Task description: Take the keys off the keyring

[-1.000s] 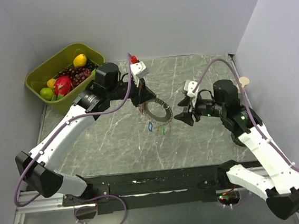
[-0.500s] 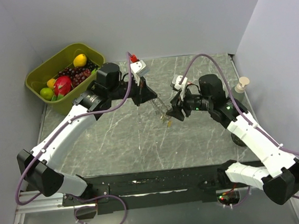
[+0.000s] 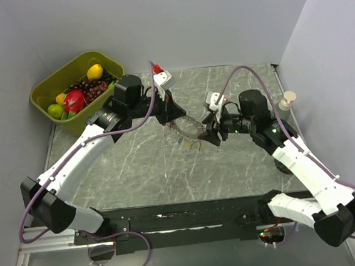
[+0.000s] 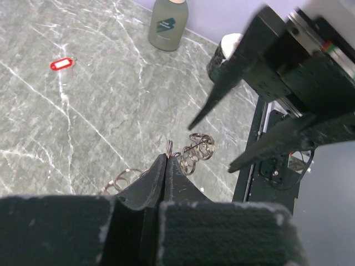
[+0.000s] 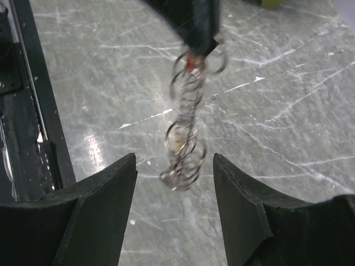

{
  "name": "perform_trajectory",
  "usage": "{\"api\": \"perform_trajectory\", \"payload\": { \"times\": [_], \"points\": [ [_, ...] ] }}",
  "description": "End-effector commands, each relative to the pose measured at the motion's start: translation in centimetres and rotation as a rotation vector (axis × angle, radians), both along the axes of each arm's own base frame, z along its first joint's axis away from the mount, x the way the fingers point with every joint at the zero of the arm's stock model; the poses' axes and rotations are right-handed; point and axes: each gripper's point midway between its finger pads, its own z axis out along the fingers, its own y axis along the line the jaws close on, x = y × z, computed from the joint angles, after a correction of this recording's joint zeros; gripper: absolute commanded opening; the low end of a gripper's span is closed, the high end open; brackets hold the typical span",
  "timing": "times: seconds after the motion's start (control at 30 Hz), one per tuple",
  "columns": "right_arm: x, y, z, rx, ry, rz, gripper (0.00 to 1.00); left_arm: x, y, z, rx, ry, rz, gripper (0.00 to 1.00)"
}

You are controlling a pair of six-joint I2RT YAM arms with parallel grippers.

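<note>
Silvery wire loops make up the keyring (image 5: 186,149), which is seen hanging in the air above the table (image 3: 137,168). It is pinched at its top by the left gripper (image 4: 166,162), whose jaws are pressed together on it. The right gripper (image 5: 175,160) is spread apart, one finger on either side of the dangling loops, and no contact is visible. A light, limp, swinging load is to be expected, and the loops are likely to slip if squeezed. A pale key (image 5: 177,136) threaded low among them is judged the better hold, being flat and stiff. A red key (image 4: 62,65) is seen lying on the table, well apart.
</note>
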Motion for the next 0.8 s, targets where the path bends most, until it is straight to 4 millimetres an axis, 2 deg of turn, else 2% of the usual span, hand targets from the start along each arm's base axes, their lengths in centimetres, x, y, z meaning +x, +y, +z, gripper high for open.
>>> {"api": "perform_trajectory", "payload": {
  "times": [0.0, 0.17, 0.27, 0.5, 0.63, 0.77],
  "points": [
    [-0.9, -0.5, -0.7, -0.027, -0.068, 0.032, 0.66, 0.0, 0.9, 5.0, -0.101, -0.103, 0.022, 0.01],
    [-0.1, -1.0, -2.5, -0.061, -0.076, 0.001, 0.66, -0.2, 1.3, 5.6, -0.115, -0.101, 0.020, 0.01],
    [0.3, -1.1, -2.9, -0.055, -0.077, 0.000, 0.63, -0.2, 1.5, 5.9, -0.121, -0.105, 0.022, 0.01],
    [0.6, 0.0, -4.6, -0.027, -0.028, 0.047, 0.58, -0.1, 2.2, 6.6, -0.138, -0.114, 0.032, 0.01],
    [-1.0, 1.5, -4.2, 0.033, 0.045, 0.155, 0.56, 0.3, 2.5, 6.8, -0.144, -0.114, 0.046, 0.01],
    [-1.4, 1.9, -3.8, 0.058, 0.058, 0.183, 0.56, 0.4, 2.8, 7.0, -0.146, -0.123, 0.056, 0.01]
  ]
}}
